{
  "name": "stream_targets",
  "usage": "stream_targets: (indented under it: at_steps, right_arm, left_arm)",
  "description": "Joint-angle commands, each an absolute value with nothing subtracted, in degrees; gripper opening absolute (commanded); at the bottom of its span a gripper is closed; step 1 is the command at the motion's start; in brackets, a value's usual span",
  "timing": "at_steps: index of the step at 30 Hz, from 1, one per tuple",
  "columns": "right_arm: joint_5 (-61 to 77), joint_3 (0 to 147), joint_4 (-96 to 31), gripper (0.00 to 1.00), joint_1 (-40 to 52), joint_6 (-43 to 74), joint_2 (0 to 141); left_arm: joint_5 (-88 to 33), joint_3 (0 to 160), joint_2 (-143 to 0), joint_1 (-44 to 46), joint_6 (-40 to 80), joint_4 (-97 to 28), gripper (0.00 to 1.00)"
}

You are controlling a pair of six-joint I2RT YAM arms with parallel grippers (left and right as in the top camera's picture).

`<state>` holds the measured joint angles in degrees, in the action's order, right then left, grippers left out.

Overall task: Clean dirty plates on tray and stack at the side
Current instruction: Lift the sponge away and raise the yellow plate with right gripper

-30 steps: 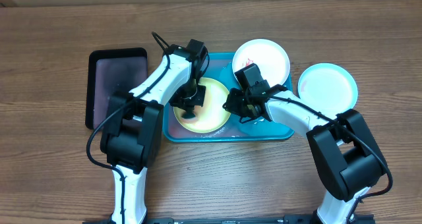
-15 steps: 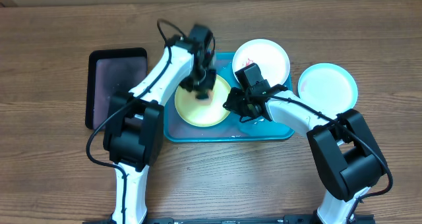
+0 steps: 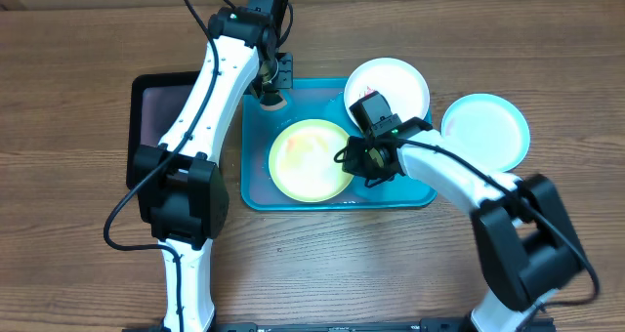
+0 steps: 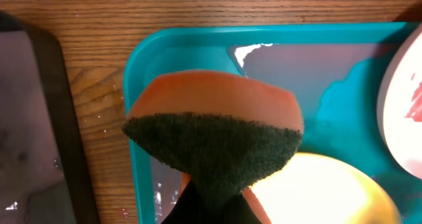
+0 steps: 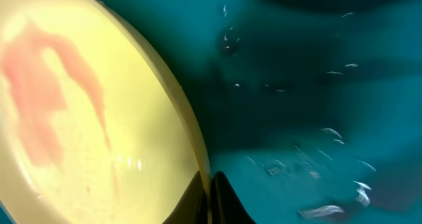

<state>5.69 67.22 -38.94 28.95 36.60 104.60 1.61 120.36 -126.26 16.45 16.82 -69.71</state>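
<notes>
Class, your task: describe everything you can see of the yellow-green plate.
The yellow-green plate is round, shallow, glossy and plastic-looking, with faint pinkish-red smears on its face. It lies face up in the turquoise tray, near its middle. The right end effector pinches its right rim; the left end effector holds the sponge clear of it.

I count three round plastic plates: yellow-green plate (image 3: 311, 159), white plate (image 3: 400, 83), light blue plate (image 3: 485, 129). Two rectangular plastic trays: turquoise tray (image 3: 256, 190), black tray (image 3: 156, 107). One orange-and-green sponge (image 4: 211, 128).
</notes>
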Motion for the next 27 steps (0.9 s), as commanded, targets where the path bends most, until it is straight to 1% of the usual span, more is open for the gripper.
stream_targets:
  at_steps: [1,6,10,19,25,27]
  right_arm:
    - [-5.28,70.81,-41.30,0.04,31.24,34.00,96.27]
    - [-25.63,70.91,-47.44,0.04,36.45,34.00,89.12]
    - [-42.39,70.91,-52.27,0.04,40.97,34.28,87.15]
    - [-70.74,70.91,-57.23,0.04,49.67,34.46,87.15]
    - [-89.54,70.91,-57.80,0.04,56.23,34.44,87.15]
    - [-90.13,70.91,-57.54,0.04,57.54,32.93,87.09]
  left_arm:
    - [2.42,119.17,-126.02,16.51,18.02,-69.76,0.04]
    - [2.33,117.36,-126.02,16.51,18.04,-69.14,0.04]
    - [2.15,116.03,-126.02,16.51,18.31,-68.99,0.04]
    - [1.26,115.85,-126.02,16.51,18.90,-68.99,0.04]
    - [1.23,115.85,-126.02,16.51,18.94,-68.95,0.04]
    - [1.26,115.85,-126.02,16.51,18.92,-68.95,0.04]
